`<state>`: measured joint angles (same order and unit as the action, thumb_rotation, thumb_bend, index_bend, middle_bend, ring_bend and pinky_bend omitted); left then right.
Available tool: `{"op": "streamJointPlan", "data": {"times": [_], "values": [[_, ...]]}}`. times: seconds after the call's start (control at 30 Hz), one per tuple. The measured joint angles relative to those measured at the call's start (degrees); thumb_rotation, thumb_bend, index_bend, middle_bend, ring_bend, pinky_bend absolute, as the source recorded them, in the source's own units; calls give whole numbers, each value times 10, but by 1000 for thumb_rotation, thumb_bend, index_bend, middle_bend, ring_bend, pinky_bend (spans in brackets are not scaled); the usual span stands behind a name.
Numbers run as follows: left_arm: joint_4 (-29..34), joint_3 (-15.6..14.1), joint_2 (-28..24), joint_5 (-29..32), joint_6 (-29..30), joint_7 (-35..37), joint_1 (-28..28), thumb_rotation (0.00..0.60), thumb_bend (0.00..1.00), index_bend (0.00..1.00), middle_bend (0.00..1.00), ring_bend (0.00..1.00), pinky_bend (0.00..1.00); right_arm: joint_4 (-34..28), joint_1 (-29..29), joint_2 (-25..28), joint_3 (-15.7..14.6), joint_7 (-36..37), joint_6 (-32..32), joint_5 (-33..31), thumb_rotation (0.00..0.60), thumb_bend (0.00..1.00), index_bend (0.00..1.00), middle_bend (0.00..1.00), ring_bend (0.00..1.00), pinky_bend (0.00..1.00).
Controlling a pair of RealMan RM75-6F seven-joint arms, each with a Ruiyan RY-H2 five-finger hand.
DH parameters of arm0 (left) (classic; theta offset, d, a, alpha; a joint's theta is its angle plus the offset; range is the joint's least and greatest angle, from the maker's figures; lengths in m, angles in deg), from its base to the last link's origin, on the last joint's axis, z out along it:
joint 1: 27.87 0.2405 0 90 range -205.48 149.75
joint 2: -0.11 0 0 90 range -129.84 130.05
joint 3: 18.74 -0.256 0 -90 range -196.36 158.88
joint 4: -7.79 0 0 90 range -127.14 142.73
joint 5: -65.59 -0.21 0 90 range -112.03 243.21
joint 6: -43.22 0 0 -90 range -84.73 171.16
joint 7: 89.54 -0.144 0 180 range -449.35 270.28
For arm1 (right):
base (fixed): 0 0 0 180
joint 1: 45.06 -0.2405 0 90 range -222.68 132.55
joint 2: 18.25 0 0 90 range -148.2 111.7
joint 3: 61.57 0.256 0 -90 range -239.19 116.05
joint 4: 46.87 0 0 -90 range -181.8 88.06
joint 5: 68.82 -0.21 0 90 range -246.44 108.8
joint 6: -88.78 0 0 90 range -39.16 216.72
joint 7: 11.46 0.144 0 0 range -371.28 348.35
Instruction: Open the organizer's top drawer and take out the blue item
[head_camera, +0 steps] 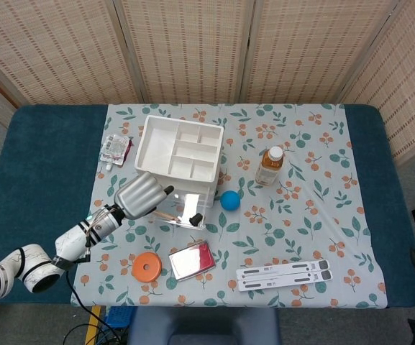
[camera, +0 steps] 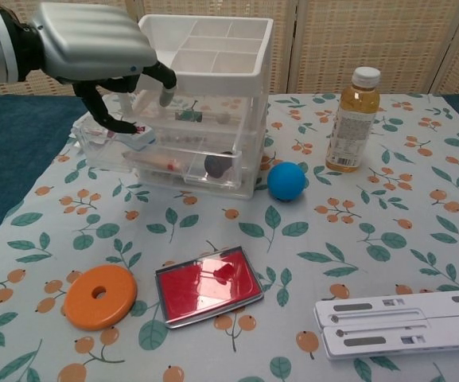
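A juice bottle [camera: 352, 119] with a white cap stands upright on the floral cloth [camera: 388, 239], toward the right. An orange ring [camera: 99, 297] lies flat near the front edge, with a red tin [camera: 207, 286] just beside it on the right and a white folded stand [camera: 400, 323] further right. In the head view, a small foil packet [head_camera: 115, 150] lies at the cloth's far left edge.
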<state>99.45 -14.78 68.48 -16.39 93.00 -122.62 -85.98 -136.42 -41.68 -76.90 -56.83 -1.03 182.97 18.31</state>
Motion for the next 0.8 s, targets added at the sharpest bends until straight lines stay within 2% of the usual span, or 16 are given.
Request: {"op": "streamJointPlan", "data": {"times": [0.8], "values": [[13, 6, 10, 90, -39, -99, -8, 600, 229, 366, 976, 1000, 1000, 2, 2, -1, 0, 1, -2, -4, 600, 408, 48, 213, 112, 99]]}}
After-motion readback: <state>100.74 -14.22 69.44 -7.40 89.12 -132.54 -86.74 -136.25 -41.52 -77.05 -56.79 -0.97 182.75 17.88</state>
